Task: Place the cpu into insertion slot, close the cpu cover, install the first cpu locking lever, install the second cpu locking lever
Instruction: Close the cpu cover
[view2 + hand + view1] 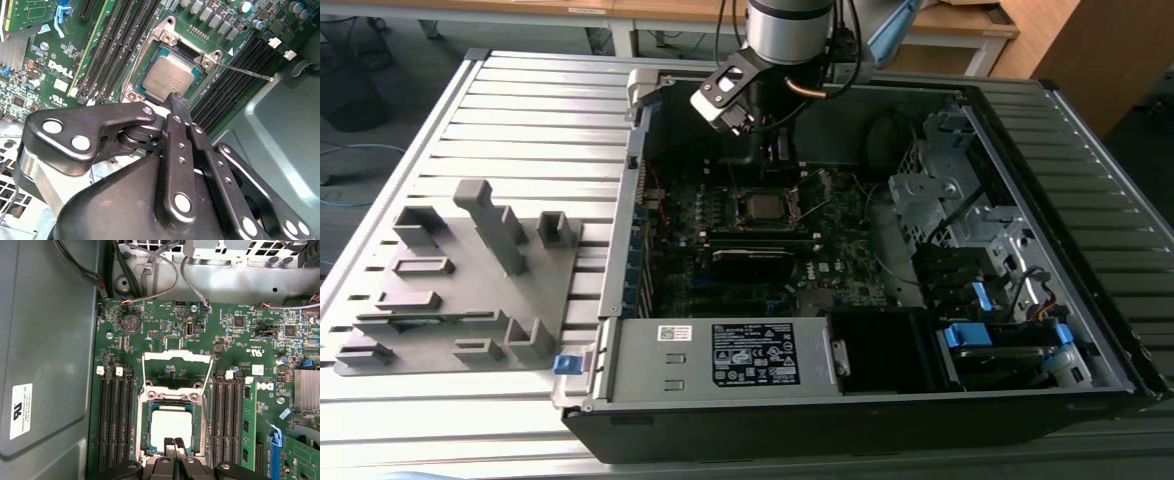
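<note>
In the upper middle of the exterior view, below the arm's grey wrist, the gripper (pixel 778 150) reaches down into the open computer case (pixel 1067 130), toward the middle of the motherboard (pixel 841 230). In both wrist views its fingertips (pixel 170 444) are pressed together with nothing between them, so it is clenched and empty. The tips are poised at the near edge of the cpu (pixel 171 424); whether they touch it I cannot tell. The cpu lies flat and square inside the insertion slot (pixel 172 396), between banks of long black memory slots (pixel 115 425). Beyond it the cpu cover (pixel 175 356) stands swung up, well off the chip. In the second wrist view a thin locking lever (pixel 245 72) sticks out free beside the socket, unlatched. By my reading the placing is done and closing the cover is the step in hand. That calls for getting behind the raised frame and pressing it down flat, without dragging across the seated chip.
</note>
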